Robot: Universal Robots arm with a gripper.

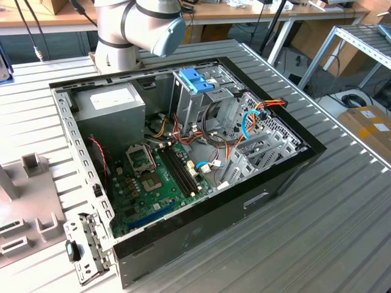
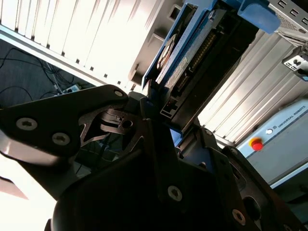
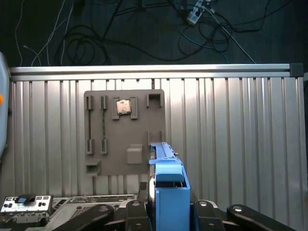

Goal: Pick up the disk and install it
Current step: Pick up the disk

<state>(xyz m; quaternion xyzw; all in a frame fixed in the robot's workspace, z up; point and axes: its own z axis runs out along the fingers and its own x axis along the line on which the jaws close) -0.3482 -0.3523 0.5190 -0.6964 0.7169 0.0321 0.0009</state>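
Second wrist view: I'm clamping the disk [image 2: 185,57] in my gripper [image 2: 166,115], flat dark metal w/ blue plastic rails, hanging above the ribbed alu table [image 3: 240,144]. Grey moulded tray [image 3: 111,137] lying on it; cables [image 3: 96,33] on dark floor [image 3: 269,38].

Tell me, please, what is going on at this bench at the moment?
The arm's gripper is shut on the disk, which sits between its fingers in both wrist views. In the first wrist view the disk is held clear of the ribbed metal table, where a grey parts tray lies. In the exterior view the open computer case rests on the table; the disk is not yet installed.
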